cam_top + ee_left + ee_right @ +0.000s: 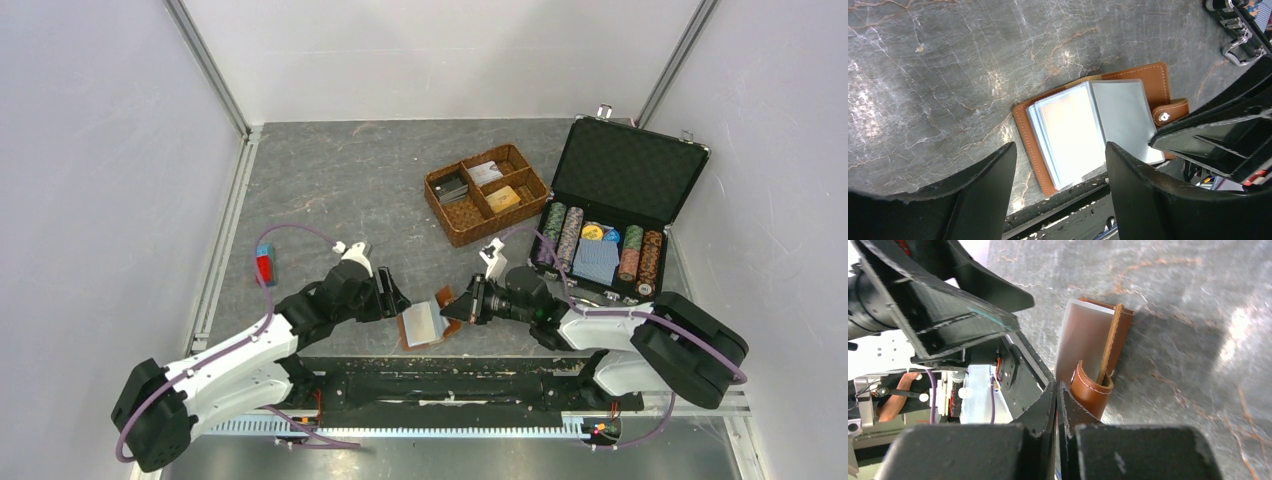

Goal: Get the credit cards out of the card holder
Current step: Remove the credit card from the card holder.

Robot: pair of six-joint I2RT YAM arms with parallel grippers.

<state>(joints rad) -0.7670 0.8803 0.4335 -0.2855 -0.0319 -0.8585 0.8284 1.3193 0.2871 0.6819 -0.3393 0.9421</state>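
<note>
The card holder [424, 323] is laid open, sleeves up, at the lower middle of the top view. The left gripper [1059, 150] is spread wide by its upper-left edge with nothing held. The right gripper [1057, 387] is pinched closed on a clear sleeve [1123, 115] (the snap tab [1090, 390] sits right beside its fingers).

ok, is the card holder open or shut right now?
Open. The card holder lies spread on the table, clear sleeves fanned out, snap tab undone. The right gripper pinches one sleeve's edge.
</note>
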